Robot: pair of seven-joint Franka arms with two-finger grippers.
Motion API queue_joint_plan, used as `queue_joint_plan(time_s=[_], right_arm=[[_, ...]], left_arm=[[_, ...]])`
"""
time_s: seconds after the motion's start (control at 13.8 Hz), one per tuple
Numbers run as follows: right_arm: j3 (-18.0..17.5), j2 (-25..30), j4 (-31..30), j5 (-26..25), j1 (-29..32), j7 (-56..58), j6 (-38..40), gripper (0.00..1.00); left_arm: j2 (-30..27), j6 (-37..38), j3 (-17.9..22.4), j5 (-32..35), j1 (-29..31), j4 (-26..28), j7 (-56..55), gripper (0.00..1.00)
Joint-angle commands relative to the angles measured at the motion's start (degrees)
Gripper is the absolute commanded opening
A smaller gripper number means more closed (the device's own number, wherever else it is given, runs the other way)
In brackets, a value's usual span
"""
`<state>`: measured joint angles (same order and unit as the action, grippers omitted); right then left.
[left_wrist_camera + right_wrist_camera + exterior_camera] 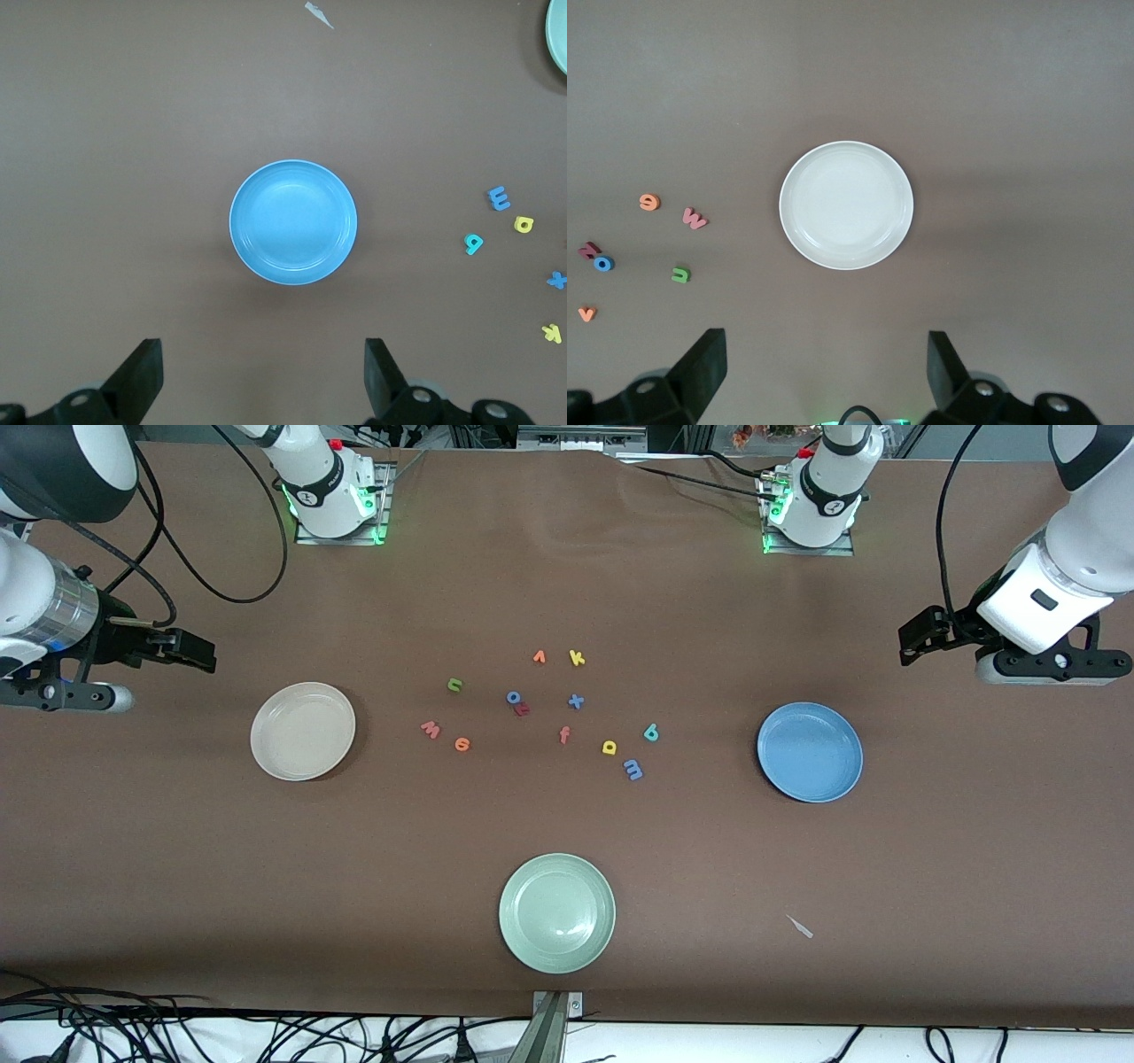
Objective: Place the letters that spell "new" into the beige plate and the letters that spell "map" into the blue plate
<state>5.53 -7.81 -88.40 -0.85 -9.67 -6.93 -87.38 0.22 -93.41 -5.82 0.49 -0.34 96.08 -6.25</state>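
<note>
Letters loose on the tabletop (567, 841), both plates bare.
Left tool (261, 376) over blue plate (810, 751), right tool (824, 372) over beige plate (303, 731) (both spread apart).

Three round plates sit on the table: one beige plate (302, 731), one blue plate (810, 751) and one pale green plate (556, 912). Twelve small foam letters (549, 708) lie scattered between them. One pale scrap (800, 926) lies nearer the front camera than the blue plate.
</note>
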Motion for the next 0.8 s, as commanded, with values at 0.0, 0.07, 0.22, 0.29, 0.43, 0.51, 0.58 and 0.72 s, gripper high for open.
queue_joint_plan(time_s=[0.0,0.07,0.22,0.29,0.43,0.51,0.58,0.72], right_arm=[[-0.2,0.3,-0.5,0.9,0.3,-0.4,-0.5,1.00],[-0.2,0.4,-0.5,0.9,0.3,-0.4,-0.4,1.00],[-0.2,0.4,-0.5,0.9,0.3,-0.4,-0.4,1.00],[-0.2,0.4,-0.5,0.9,0.3,-0.4,-0.4,1.00],[-0.1,0.3,-0.5,0.9,0.3,-0.4,-0.3,1.00],[-0.2,0.4,-0.5,0.9,0.3,-0.4,-0.3,1.00],[-0.2,0.3,-0.6,0.9,0.3,-0.4,-0.3,1.00],[-0.2,0.4,-0.6,0.9,0.3,-0.4,-0.2,1.00]], left_arm=[[-0.7,0.8,0.2,-0.3,0.0,0.4,1.0,1.00],[-0.7,0.7,0.3,-0.3,0.0,0.3,1.0,1.00],[-0.7,0.3,0.2,0.4,0.0,0.3,1.0,1.00],[-0.7,0.3,0.1,1.3,0.0,0.3,1.1,1.00],[-0.8,0.4,0.0,1.8,0.0,0.4,1.0,1.00],[-0.8,0.3,0.0,1.9,-0.1,0.3,1.0,1.00],[-0.7,0.3,0.0,1.9,0.0,0.4,1.0,1.00],[-0.7,0.3,0.3,3.0,0.1,0.6,0.9,1.00]])
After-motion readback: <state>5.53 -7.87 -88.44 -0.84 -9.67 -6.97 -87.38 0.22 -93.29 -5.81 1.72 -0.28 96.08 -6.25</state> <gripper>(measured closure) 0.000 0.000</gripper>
